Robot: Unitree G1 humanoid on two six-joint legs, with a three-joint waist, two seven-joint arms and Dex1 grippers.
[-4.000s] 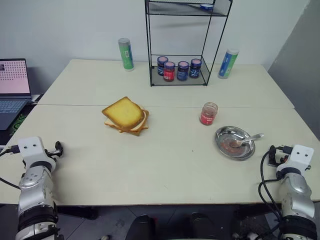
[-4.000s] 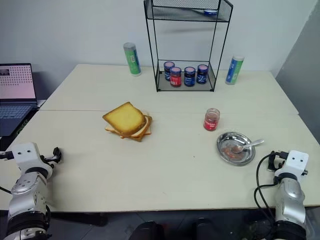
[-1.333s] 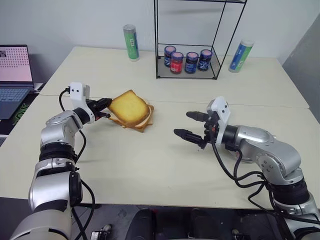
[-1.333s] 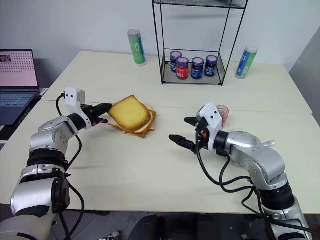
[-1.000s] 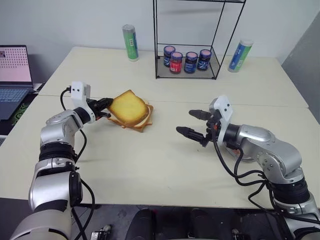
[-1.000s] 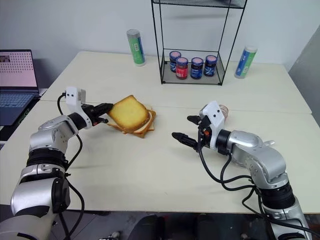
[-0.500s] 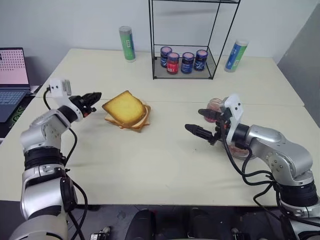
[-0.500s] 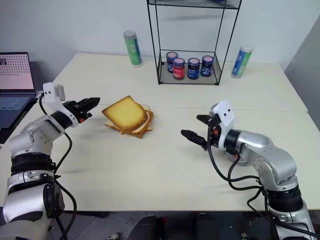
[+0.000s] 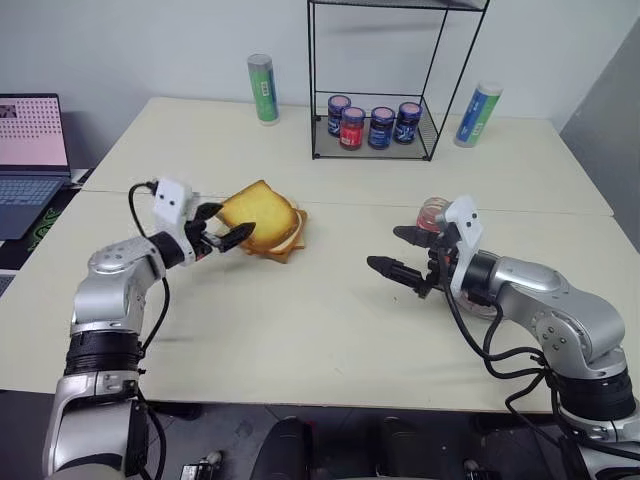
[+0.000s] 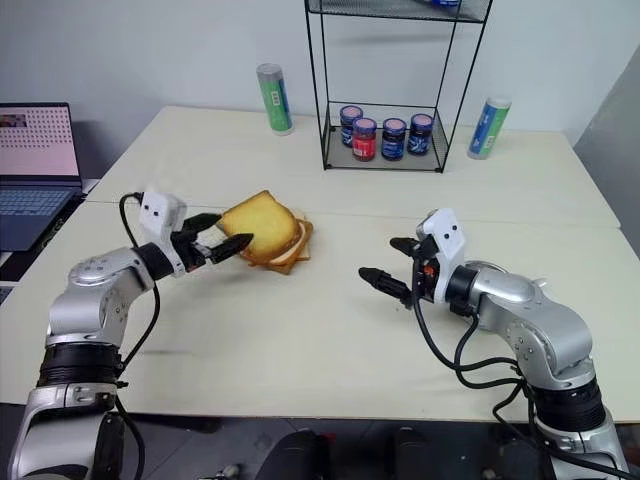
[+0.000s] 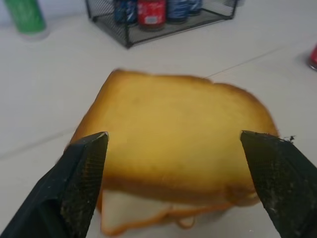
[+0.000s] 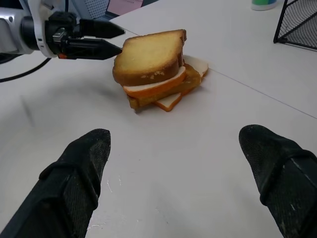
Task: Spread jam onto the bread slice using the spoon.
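The bread slice [image 10: 262, 226] is seen lying on top of a small stack of thinner, paler slices [image 12: 168, 90] on the counter [image 9: 300, 330] — thick, golden-yellow, with a darker crust. Just beside the bread slice, on the laptop's side, the left hand [image 10: 222, 243] is held with its fingers spread; the tips reach the near edge of the slice, but whether they touch it cannot be told. In the left wrist view the two fingers [image 11: 79, 168] are shown wide apart, with the slice lying between and beyond them.

Well apart from the bread slice, on its other side, the right hand [image 9: 395, 251] is held above the counter, its fingers spread and pointed toward the slice, with nothing gripped. Behind that hand a small glass jar of red jam [image 9: 432, 213] is partly shown.

Beyond the bread slice a black wire rack [image 9: 375, 130] holding small lidded jars [image 10: 391, 137] is placed — flanked by a green canister [image 9: 262, 88] and a green-and-blue one [image 9: 477, 114]. A laptop [image 10: 38, 155] is seen far off past the left hand.
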